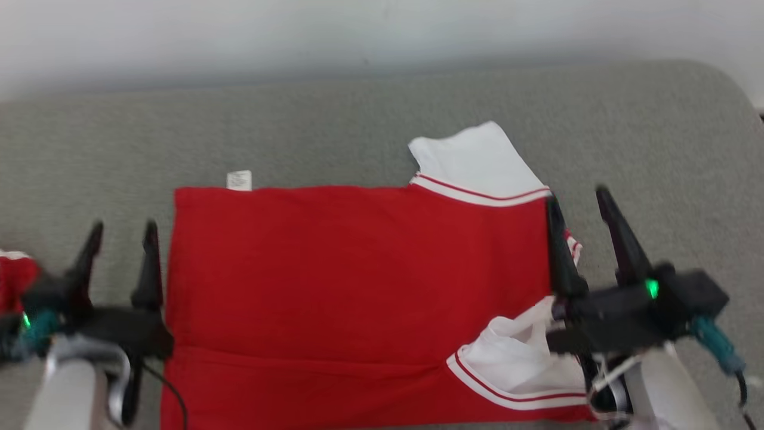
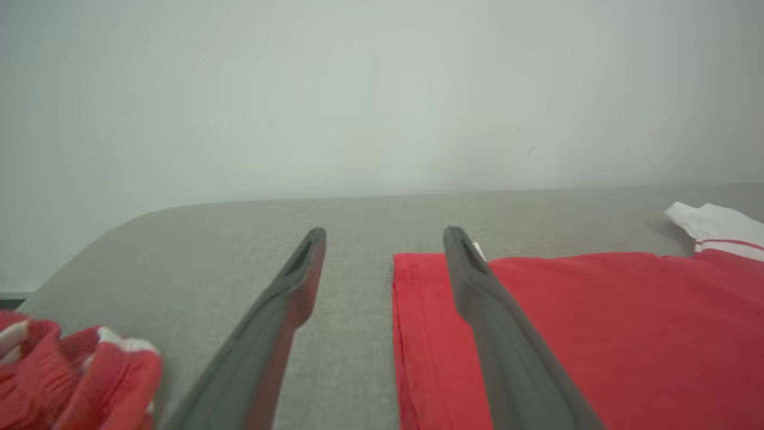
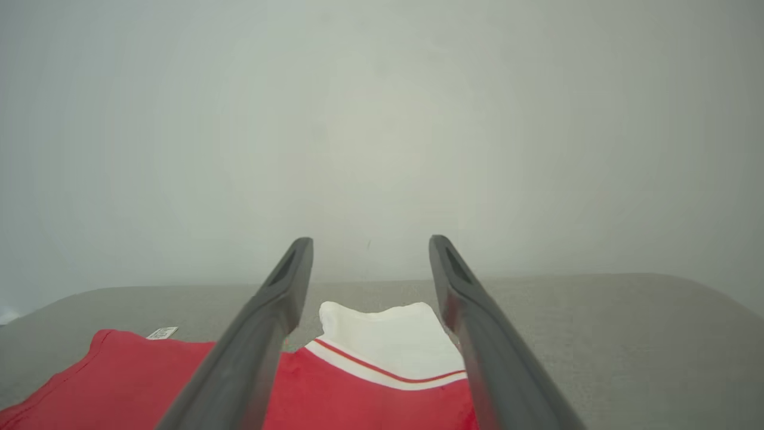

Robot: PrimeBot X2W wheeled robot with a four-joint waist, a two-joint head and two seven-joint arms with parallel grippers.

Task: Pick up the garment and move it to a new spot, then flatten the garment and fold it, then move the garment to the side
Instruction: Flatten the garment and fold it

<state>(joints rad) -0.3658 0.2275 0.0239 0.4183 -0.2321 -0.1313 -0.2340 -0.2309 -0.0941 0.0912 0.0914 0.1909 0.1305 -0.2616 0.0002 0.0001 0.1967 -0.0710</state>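
Note:
The garment (image 1: 358, 286) is a red shirt with white sleeves, spread mostly flat on the grey padded surface (image 1: 358, 119). One white sleeve (image 1: 471, 158) points toward the far side; the other (image 1: 519, 358) lies near the front right. My left gripper (image 1: 122, 230) hovers open just left of the shirt's hem edge, with nothing between its fingers. In the left wrist view the red hem (image 2: 418, 322) lies under the right finger (image 2: 477, 286). My right gripper (image 1: 579, 197) stands open over the shirt's right edge, empty. The right wrist view shows the far sleeve (image 3: 382, 337) between its fingers.
A second bunched red and white cloth (image 1: 15, 275) lies at the far left, also seen as the crumpled cloth (image 2: 71, 376) at the lower left of the left wrist view. A pale wall (image 1: 358, 36) rises behind the surface. Bare grey surface extends beyond the shirt.

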